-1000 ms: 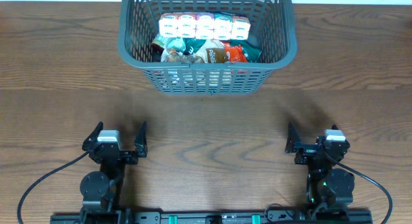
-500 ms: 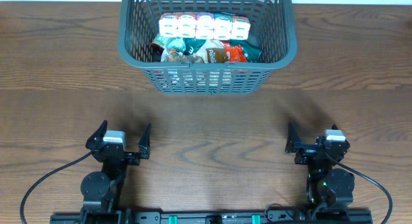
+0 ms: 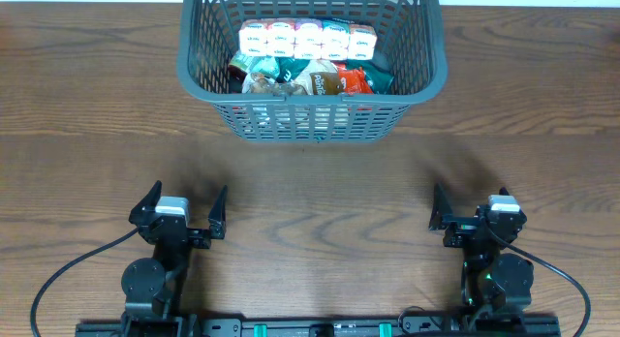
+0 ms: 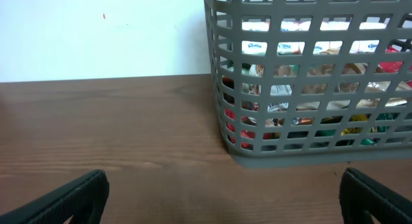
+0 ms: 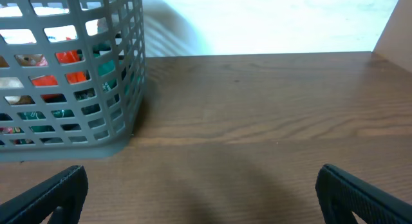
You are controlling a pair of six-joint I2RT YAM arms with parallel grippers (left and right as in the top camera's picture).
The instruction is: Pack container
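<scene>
Table [image 3: 310, 182], container [image 3: 310, 119] well beyond both jaws

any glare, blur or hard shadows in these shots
Overhead: even light, sharp, only faint soft shadows on the table near the arms. Left wrist: the white wall behind the container is washed out, and the left fingers sit dark and soft in the bottom corners. Right wrist: a blurred striped shadow of the container falls on the wall; the right fingers are likewise dark.

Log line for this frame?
basket: snacks inside | left pincer: open, empty | right pincer: open, empty
</scene>
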